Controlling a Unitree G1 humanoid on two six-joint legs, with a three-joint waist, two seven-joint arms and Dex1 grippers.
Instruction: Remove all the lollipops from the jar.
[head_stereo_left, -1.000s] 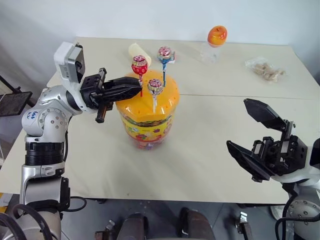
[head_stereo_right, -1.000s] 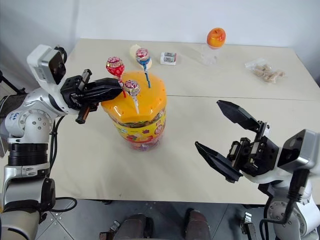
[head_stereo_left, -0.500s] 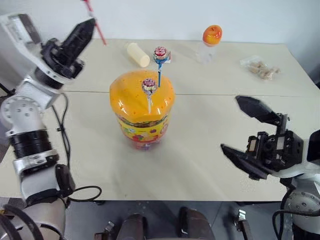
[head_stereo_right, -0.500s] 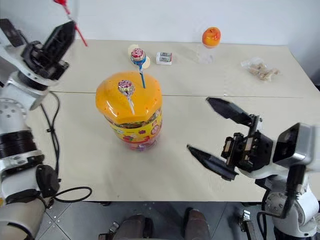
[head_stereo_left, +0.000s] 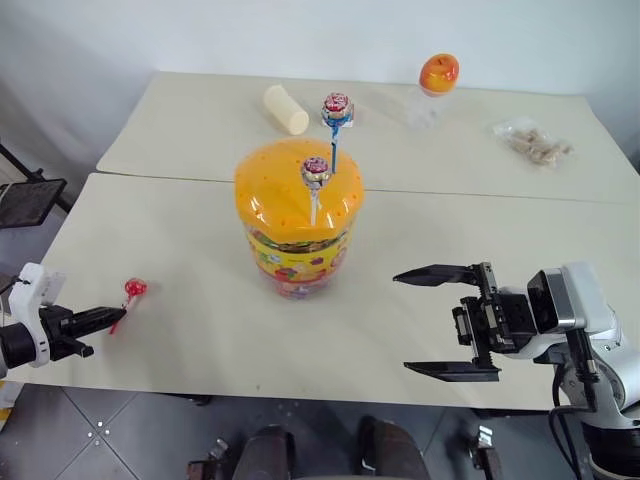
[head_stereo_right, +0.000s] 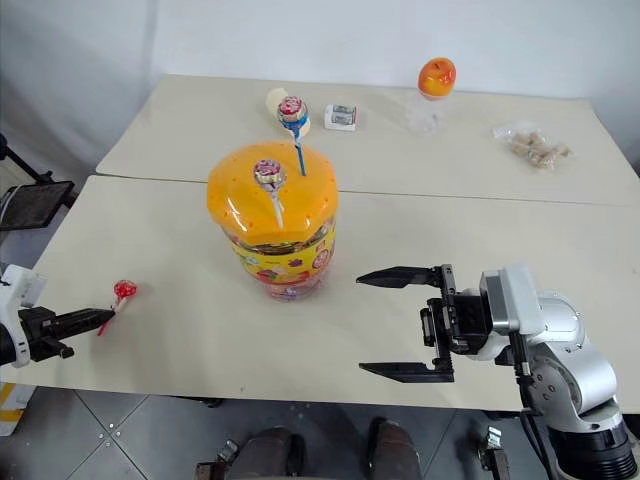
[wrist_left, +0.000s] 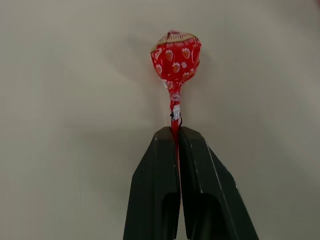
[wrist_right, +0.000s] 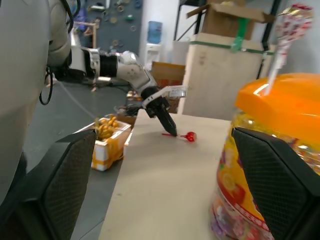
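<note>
At the lower left of the left eye view, the left hand (head_stereo_left: 112, 317) is clenched on the red stick of the red lollipop (head_stereo_left: 134, 289), whose wrapped head juts just past the fingertips and sits at the surface of the bench (head_stereo_left: 200, 330). The jar (head_stereo_left: 298, 222) stands at the frame's centre, well apart from that hand; the white-stick lollipop (head_stereo_left: 316, 171) and blue-stick lollipop (head_stereo_left: 336, 107) stand in its orange lid. The right hand (head_stereo_left: 447, 322), lower right, is spread wide and empty, pointing towards the jar.
</note>
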